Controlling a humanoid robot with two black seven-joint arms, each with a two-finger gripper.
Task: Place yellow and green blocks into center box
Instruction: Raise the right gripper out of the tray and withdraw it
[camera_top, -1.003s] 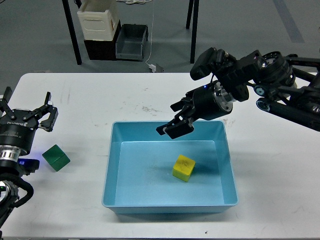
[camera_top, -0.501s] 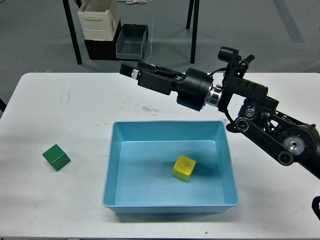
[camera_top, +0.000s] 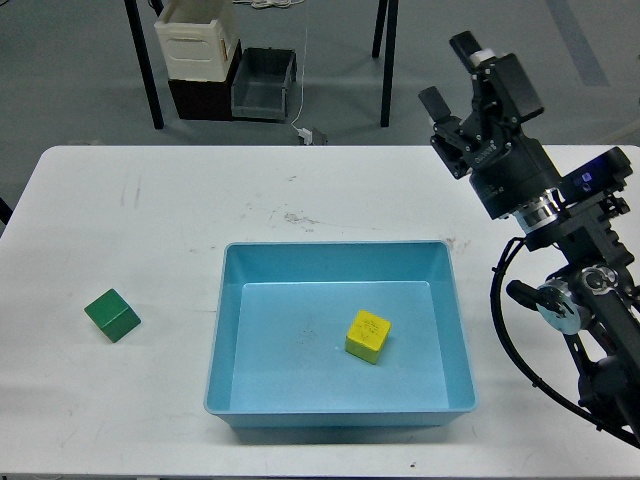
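Note:
A yellow block (camera_top: 368, 335) lies inside the blue center box (camera_top: 225, 330), right of the box's middle. A green block (camera_top: 112, 315) sits on the white table, left of the box and apart from it. My right gripper (camera_top: 450, 72) is raised over the table's far right edge, well away from both blocks. Its fingers are spread and hold nothing. My left arm and gripper are out of view.
The white table (camera_top: 150, 220) carries only the box and the green block. My right arm's joints (camera_top: 570, 300) stand to the right of the box. Behind the table, on the floor, are a cream bin (camera_top: 197, 40), a grey crate (camera_top: 264, 85) and dark table legs.
My right gripper has left the space above the box, swung out leftward, then pulled back to the upper right. My left gripper, seen at the left edge a second ago, has gone from view.

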